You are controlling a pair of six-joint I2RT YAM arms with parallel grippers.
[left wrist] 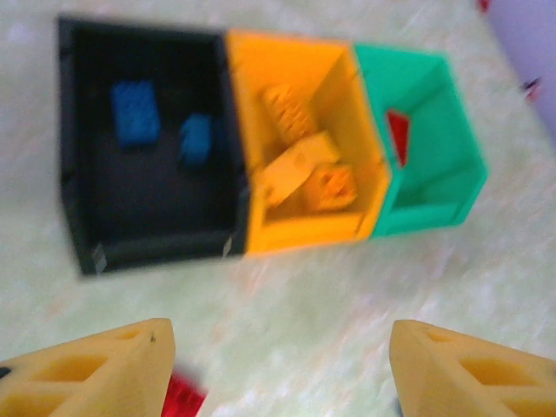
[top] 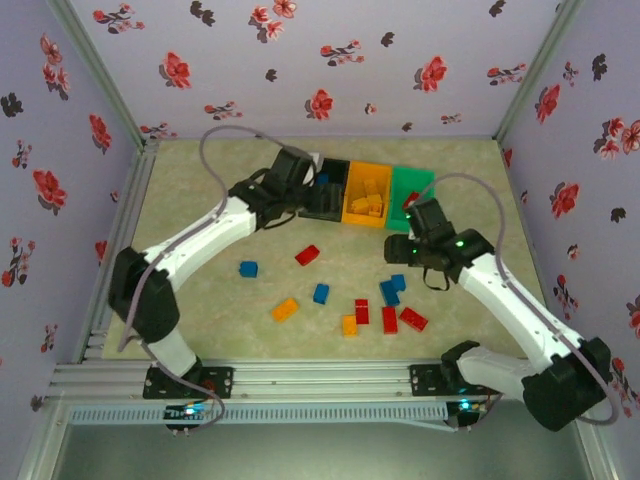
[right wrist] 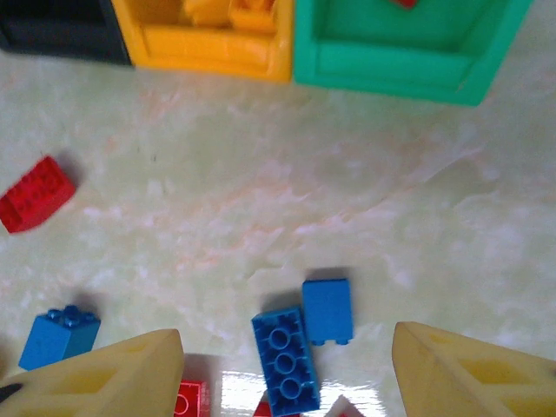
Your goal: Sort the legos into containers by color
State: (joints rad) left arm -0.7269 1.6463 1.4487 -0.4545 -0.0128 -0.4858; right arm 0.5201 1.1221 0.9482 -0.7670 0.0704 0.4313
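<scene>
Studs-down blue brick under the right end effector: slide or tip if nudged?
The studs-down blue brick lies flat, so it probably slides, not tips. The glossy table suggests skidding into the neighbouring blue brick.

Counted: 3 bins, 10 loose bricks, about 6 binned.
Loose on the table [top: 460, 165], lower centre of the top view: 4 blue bricks [top: 320, 293], 4 red bricks [top: 307, 254], 2 orange bricks [top: 285, 309]. Black bin [left wrist: 78, 174] held 2 blue pieces [left wrist: 135, 111]; orange bin [left wrist: 295, 234] held about 3 orange-yellow pieces [left wrist: 300, 165], blurred; green bin [left wrist: 434, 200] showed 1 red piece [left wrist: 398, 135].
</scene>
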